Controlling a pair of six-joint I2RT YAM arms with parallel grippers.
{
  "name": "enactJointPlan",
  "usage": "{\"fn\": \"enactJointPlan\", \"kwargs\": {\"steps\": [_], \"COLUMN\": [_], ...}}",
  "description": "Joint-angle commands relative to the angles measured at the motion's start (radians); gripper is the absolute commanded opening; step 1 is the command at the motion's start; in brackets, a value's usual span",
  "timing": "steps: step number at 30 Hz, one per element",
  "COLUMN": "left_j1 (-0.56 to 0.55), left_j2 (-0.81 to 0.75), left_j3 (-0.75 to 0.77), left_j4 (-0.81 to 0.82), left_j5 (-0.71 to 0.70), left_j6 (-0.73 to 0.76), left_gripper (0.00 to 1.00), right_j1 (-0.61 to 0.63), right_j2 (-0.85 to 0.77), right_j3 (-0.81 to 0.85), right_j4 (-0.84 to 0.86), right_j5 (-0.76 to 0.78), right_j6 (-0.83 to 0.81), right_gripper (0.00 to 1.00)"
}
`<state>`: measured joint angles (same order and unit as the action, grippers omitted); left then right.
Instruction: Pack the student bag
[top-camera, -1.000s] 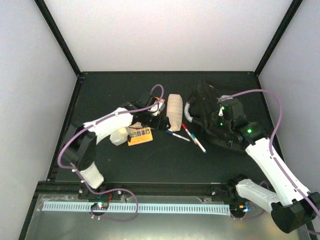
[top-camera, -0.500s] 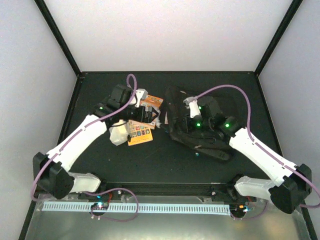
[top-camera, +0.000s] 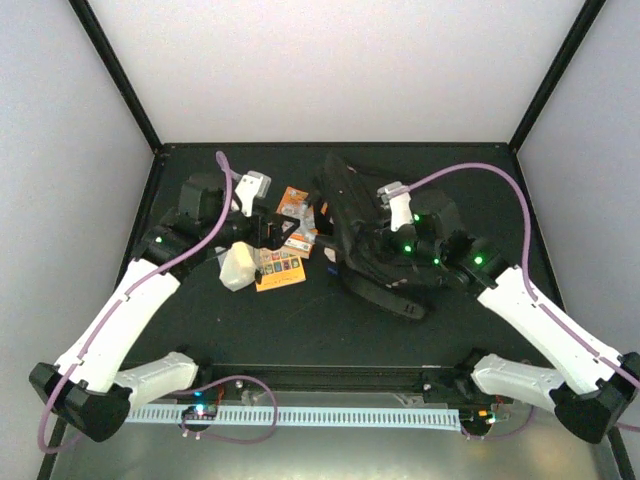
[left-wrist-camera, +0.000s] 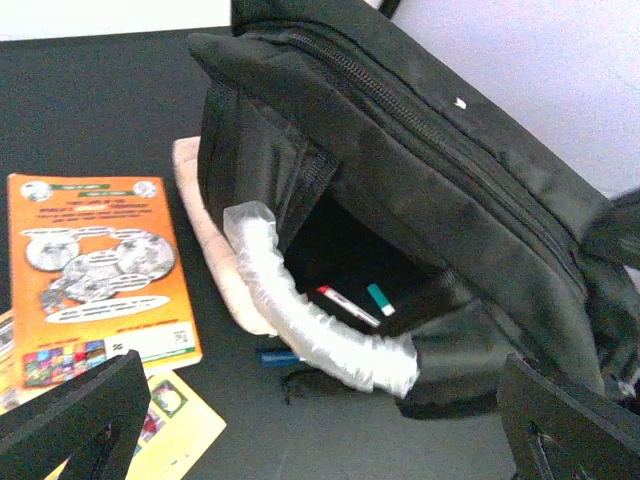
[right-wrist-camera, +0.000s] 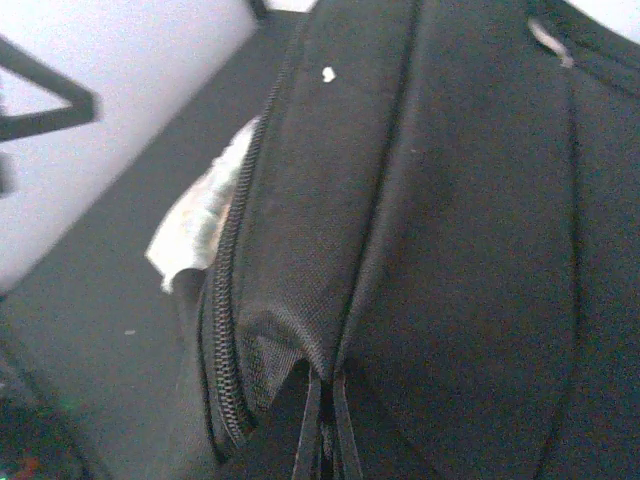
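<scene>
The student bag (top-camera: 352, 205), a big black backpack, lies tilted in the middle of the table with its mouth facing left. In the left wrist view its main opening (left-wrist-camera: 350, 260) gapes behind the pale wrapped curved handle (left-wrist-camera: 310, 325). A red-capped pen (left-wrist-camera: 345, 305) and a teal-capped pen (left-wrist-camera: 380, 298) lie on the table under the bag. A blue pen (left-wrist-camera: 275, 355) and a whitish padded roll (left-wrist-camera: 205, 215) stick out from under it. My left gripper (top-camera: 283, 232) stands open just left of the opening, holding nothing. My right gripper (right-wrist-camera: 326, 432) is shut on a fold of the bag's fabric (right-wrist-camera: 300, 330) beside a zipper.
An orange booklet (left-wrist-camera: 90, 260) and a yellow card (left-wrist-camera: 165, 425) lie left of the bag. Another orange booklet (top-camera: 281, 270) and a small whitish pouch (top-camera: 237, 268) sit under the left forearm. A bag strap (top-camera: 395, 300) trails toward the near edge. Walls enclose the table.
My right gripper has dragged the bag leftward over the pens and the whitish roll and tipped it up. My left arm has pulled back to the left, jaws staying open.
</scene>
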<state>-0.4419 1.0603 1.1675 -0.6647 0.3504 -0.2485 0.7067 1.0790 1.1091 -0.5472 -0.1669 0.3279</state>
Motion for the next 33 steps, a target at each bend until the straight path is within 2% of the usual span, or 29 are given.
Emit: {"fn": "enactJointPlan", "kwargs": {"steps": [1,3,5,8,12,15,18,20,29,33], "left_j1": [0.005,0.001,-0.02,-0.089,-0.199,-0.281,-0.345,-0.392,-0.576,-0.588], "left_j2": [0.011,0.016,0.009,-0.041,-0.181,-0.237,-0.256,-0.262,-0.09,-0.037], "left_j3": [-0.018,-0.032,-0.055,-0.118,-0.293,-0.383,-0.435,-0.452,-0.367,-0.361], "left_j4": [0.076,0.12,0.165,0.245,0.474,0.567,0.568,0.572,0.513,0.556], "left_j5": [0.194,0.319,0.375,0.337,0.251,0.185,0.196,0.137,-0.177,-0.199], "left_j6": [0.079,0.096,0.12,0.221,0.351,0.531,0.779,0.875,1.032,1.054], "left_gripper": [0.99,0.99,0.98,0.95,0.96,0.97,0.95,0.98,0.99,0.98], "right_j1": [-0.021,-0.025,-0.026,-0.026,-0.027,-0.026,-0.026,-0.026,-0.026,-0.026], "right_j2": [-0.049,-0.074,-0.109,-0.159,-0.172,-0.157,-0.154,-0.157,-0.153,-0.155], "right_j3": [0.012,-0.01,-0.033,-0.058,-0.04,-0.014,-0.003,0.0,0.029,0.035], "right_j4": [-0.172,-0.2,-0.204,-0.19,-0.204,-0.235,-0.258,-0.267,-0.297,-0.304], "right_j5": [0.275,0.299,0.297,0.279,0.247,0.209,0.181,0.171,0.098,0.093], "right_j6": [-0.024,-0.02,-0.024,-0.037,-0.062,-0.083,-0.093,-0.095,-0.097,-0.101], "right_gripper": [0.02,0.02,0.02,0.02,0.02,0.02,0.02,0.02,0.02,0.02]}}
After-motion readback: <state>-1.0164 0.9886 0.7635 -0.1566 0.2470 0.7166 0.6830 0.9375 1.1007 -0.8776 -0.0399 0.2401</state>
